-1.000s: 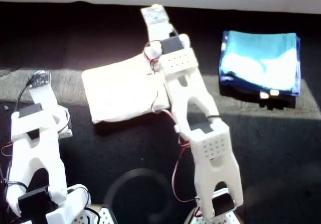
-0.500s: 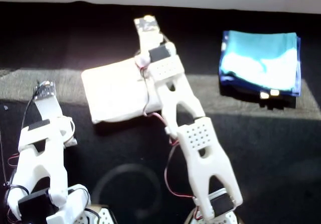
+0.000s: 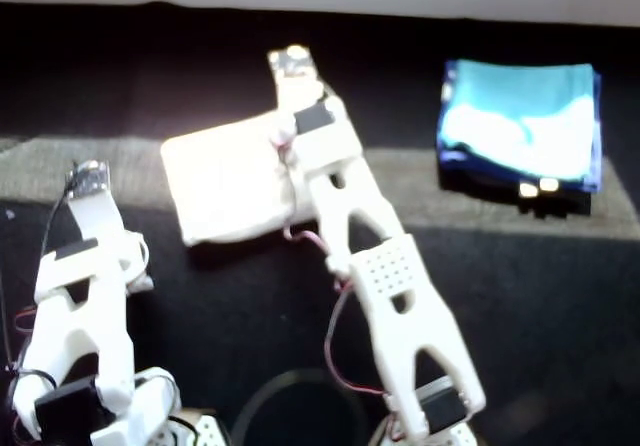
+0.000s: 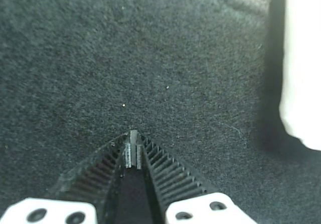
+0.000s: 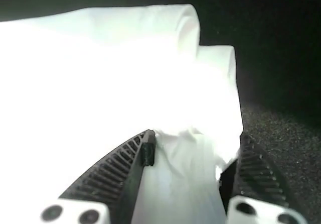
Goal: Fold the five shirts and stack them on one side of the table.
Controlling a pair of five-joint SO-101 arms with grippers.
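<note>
A folded white shirt (image 3: 225,181) lies left of the table's middle. My right arm (image 3: 345,201) stretches from the front over the shirt's right edge. In the right wrist view my right gripper (image 5: 195,151) is open, its jaws straddling a bunched fold of the white shirt (image 5: 100,83). A stack of folded shirts (image 3: 518,126), cyan on top and dark blue beneath, sits at the back right. My left gripper (image 4: 132,136) is shut and empty just above the dark cloth, and the white shirt's edge (image 4: 301,58) lies a short way beyond it. The left arm (image 3: 80,266) stands at the front left.
The table (image 3: 520,296) is covered in dark cloth, with a sunlit band (image 3: 130,171) across its middle. A faint ring of glare shows at the front between the two arm bases. A pale wall runs along the back.
My right arm has come down, lowering its gripper onto the white shirt's right edge. The left arm has shifted slightly. The shirt and the stack have stayed in place.
</note>
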